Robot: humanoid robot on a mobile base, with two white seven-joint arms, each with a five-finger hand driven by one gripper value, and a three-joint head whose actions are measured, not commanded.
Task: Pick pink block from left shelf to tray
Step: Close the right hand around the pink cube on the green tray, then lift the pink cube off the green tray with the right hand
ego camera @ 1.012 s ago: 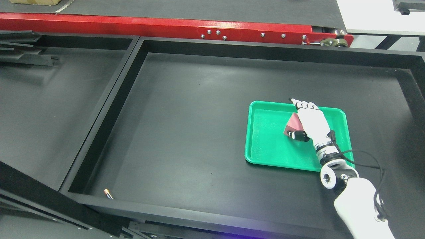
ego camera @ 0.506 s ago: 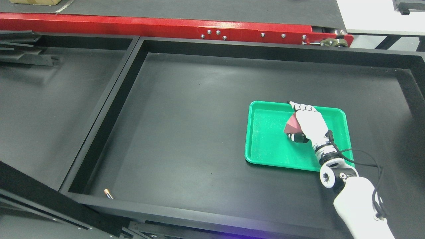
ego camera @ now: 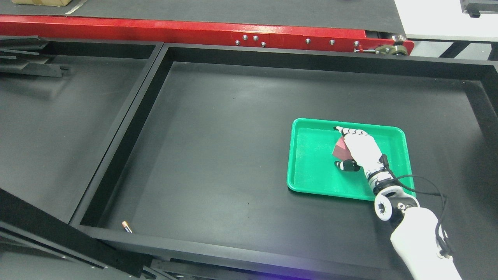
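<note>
The pink block [ego camera: 339, 149] lies inside the green tray [ego camera: 311, 175], partly covered by my right hand [ego camera: 360, 149]. The arm comes in from the lower right and the hand hovers low over the tray's middle. Its fingers [ego camera: 344, 130] are stretched toward the tray's far rim. The thumb [ego camera: 347, 166] is spread to the near side, with a strip of green showing between it and the block. The hand looks open, not pinching the block. My left arm is out of view.
The tray sits on the right part of a large black shelf bin with raised walls [ego camera: 128, 128]. A second black bin [ego camera: 58, 124] lies to the left. A small battery [ego camera: 127, 226] lies at the near left corner. A red rail [ego camera: 194, 31] runs along the back.
The right hand sank a little over the tray. The thumb is now clear of the pink block, which rests in the tray.
</note>
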